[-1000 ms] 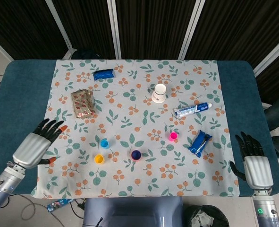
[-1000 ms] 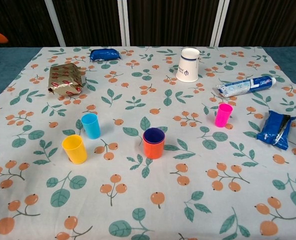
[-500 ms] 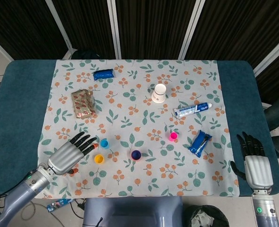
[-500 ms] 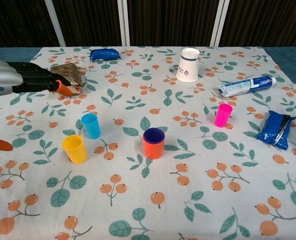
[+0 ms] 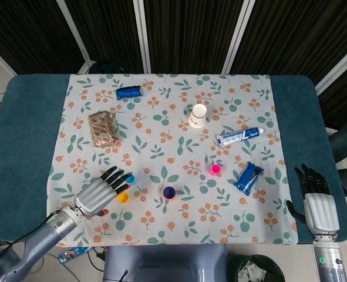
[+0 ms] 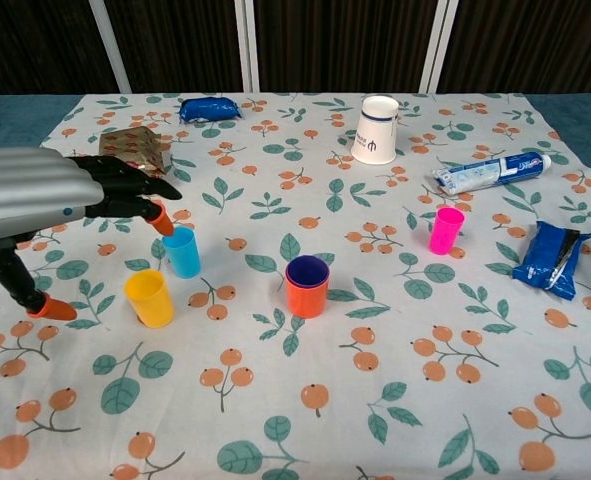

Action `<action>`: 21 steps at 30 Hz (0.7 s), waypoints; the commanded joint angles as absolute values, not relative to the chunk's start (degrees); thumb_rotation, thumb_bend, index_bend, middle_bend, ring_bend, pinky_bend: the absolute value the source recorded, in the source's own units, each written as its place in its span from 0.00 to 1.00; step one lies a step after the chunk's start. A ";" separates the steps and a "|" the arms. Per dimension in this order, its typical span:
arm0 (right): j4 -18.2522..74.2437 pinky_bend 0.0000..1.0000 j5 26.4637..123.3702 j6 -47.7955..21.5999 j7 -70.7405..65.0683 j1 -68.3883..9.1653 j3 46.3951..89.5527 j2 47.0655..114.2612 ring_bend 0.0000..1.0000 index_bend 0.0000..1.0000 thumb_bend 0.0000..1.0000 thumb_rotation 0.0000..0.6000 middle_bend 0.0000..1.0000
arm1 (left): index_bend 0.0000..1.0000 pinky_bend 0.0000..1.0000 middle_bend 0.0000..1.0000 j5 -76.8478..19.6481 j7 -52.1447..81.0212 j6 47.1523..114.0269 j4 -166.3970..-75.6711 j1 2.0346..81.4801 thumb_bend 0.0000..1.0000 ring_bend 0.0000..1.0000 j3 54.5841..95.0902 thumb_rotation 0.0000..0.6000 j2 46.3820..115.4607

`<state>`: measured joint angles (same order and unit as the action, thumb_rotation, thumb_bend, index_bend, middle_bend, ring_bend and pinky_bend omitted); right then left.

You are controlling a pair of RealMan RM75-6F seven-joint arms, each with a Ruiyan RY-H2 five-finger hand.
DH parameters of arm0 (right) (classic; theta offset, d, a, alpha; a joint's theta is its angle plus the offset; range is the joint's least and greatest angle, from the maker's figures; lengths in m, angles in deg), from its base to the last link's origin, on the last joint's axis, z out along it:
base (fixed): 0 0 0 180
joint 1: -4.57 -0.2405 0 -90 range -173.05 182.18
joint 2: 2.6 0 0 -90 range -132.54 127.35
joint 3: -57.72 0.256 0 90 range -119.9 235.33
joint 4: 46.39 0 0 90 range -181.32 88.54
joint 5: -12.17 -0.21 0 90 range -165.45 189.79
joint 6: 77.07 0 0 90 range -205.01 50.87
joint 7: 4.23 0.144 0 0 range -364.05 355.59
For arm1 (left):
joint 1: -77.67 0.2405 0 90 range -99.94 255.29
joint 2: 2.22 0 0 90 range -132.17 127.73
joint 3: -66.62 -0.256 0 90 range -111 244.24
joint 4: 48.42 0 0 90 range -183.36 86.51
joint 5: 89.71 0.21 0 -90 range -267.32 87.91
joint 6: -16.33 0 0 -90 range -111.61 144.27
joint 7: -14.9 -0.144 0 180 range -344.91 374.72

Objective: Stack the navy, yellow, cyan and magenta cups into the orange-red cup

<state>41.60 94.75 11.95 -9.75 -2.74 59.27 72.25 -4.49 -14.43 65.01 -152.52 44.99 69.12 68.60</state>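
Left hand point(image 6: 50, 195) hovered open, fingers spread, holding nothing, above yellow cup point(image 6: 149, 298) and beside cyan cup point(image 6: 182, 251). Right hand point(image 5: 318, 202) hovered open at table edge point(image 5: 337, 194), empty. Navy cup point(image 6: 307, 270) sat nested in orange-red cup point(image 6: 306, 297), mid-cloth. Magenta cup point(image 6: 445, 229) stood upright near toothpaste tube point(image 6: 490, 172).

Open cloth between orange-red cup point(image 6: 307, 289) and magenta cup point(image 6: 445, 229), yellow cup point(image 6: 149, 297) and cyan cup point(image 6: 182, 251) crowded just beside left hand point(image 6: 55, 195), white paper cup point(image 6: 376, 129) far.
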 commanded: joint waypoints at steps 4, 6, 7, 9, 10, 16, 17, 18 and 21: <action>41.85 0.10 94.67 11.29 -9.78 -2.52 59.66 72.25 0.00 0.00 0.39 1.00 0.00 | 0.27 0.00 0.01 -6.38 -15.85 63.82 -150.95 43.41 0.13 0.00 68.90 1.00 70.71; 41.82 0.10 94.65 11.11 -9.84 -2.46 59.81 72.32 0.00 0.00 0.39 1.00 0.00 | 0.29 0.00 0.01 -6.47 -16.09 63.83 -150.70 43.14 0.15 0.00 68.70 1.00 71.16; 41.79 0.10 94.65 11.04 -9.90 -2.44 59.86 72.35 0.00 0.00 0.39 1.00 0.00 | 0.31 0.00 0.02 -6.43 -16.19 63.87 -150.58 43.03 0.15 0.00 68.62 1.00 71.36; 41.77 0.10 94.62 10.87 -9.99 -2.37 59.98 72.41 0.00 0.00 0.39 1.00 0.00 | 0.33 0.00 0.03 -6.39 -16.41 64.02 -150.17 42.83 0.16 0.00 68.40 1.00 71.82; 41.80 0.10 94.60 10.83 -9.98 -2.33 60.05 72.43 0.00 0.00 0.39 1.00 0.00 | 0.35 0.00 0.04 -6.46 -16.47 64.10 -150.02 42.77 0.17 0.00 68.34 1.00 72.02; 41.87 0.10 94.57 10.61 -9.98 -2.04 60.50 72.38 0.00 0.00 0.39 1.00 0.00 | 0.37 0.00 0.04 -7.24 -16.73 64.87 -148.73 42.55 0.21 0.00 67.91 1.00 73.07; 41.89 0.10 94.57 10.53 -9.97 -2.01 60.57 72.38 0.00 0.00 0.39 1.00 0.00 | 0.37 0.00 0.05 -7.45 -16.90 64.94 -148.39 42.47 0.21 0.00 67.87 1.00 73.29; 41.90 0.10 94.56 10.47 -9.96 -1.98 60.61 72.38 0.00 0.00 0.39 1.00 0.00 | 0.37 0.00 0.05 -7.58 -16.99 64.99 -148.21 42.42 0.22 0.00 67.83 1.00 73.43; 41.91 0.10 94.52 10.24 -9.98 -1.90 60.77 72.41 0.00 0.00 0.39 1.00 0.00 | 0.38 0.00 0.05 -8.05 -17.01 65.27 -147.68 42.27 0.23 0.00 67.72 1.00 74.02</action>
